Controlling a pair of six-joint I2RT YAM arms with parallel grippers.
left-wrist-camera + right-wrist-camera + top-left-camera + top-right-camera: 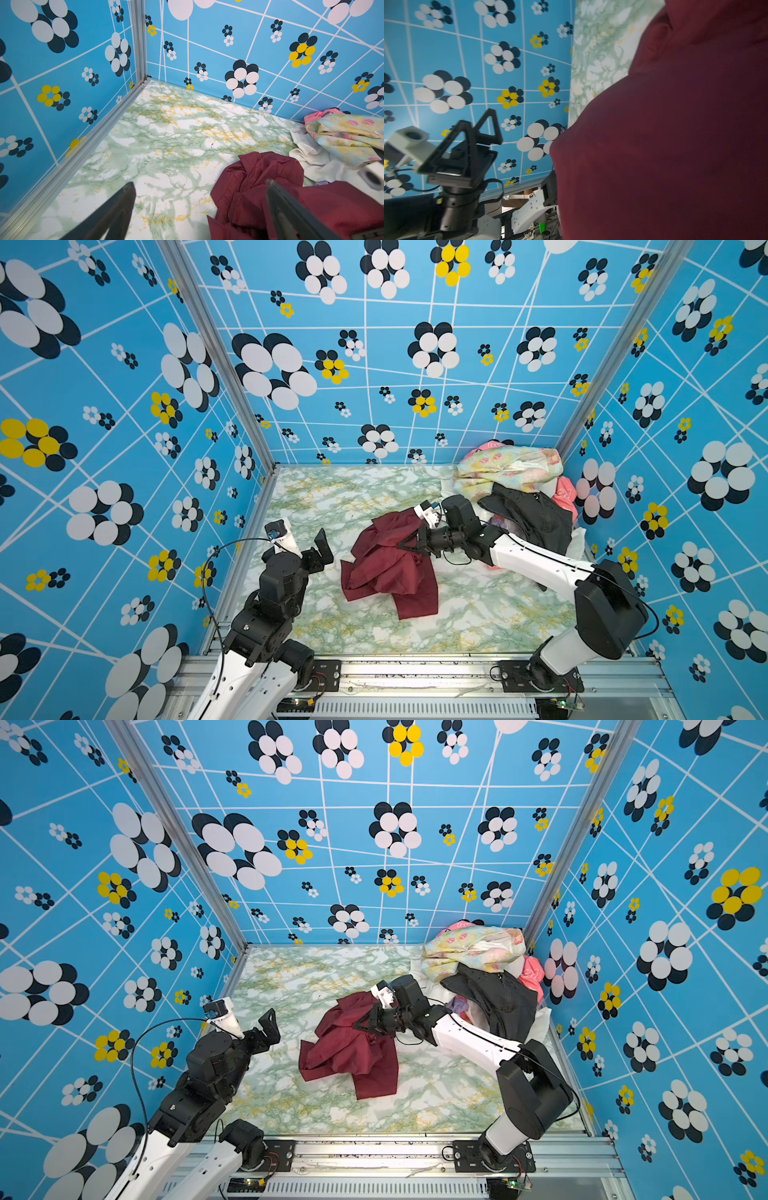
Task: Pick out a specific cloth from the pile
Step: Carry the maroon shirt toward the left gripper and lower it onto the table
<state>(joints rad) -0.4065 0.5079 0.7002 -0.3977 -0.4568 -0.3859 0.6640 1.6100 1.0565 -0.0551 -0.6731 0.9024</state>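
Note:
The cloth (386, 568) (349, 1052), a plain maroon garment, lies crumpled on the middle of the marble table, apart from the pile (511, 472) (478, 948) in the far right corner. My right gripper (402, 546) (358, 1025) is shut on the cloth's upper right edge, reaching in from the right. Maroon fabric (675, 145) fills most of the right wrist view and hides the jaws. My left gripper (322, 545) (270, 1021) (199, 182) is open and empty, just left of the cloth (259, 187).
The pile holds a pale floral piece (342, 135), a black garment (528, 510), pink and white pieces. Blue patterned walls enclose the table (332, 497) on three sides. An aluminium rail (415, 668) runs along the front. The left gripper (476, 118) shows in the right wrist view.

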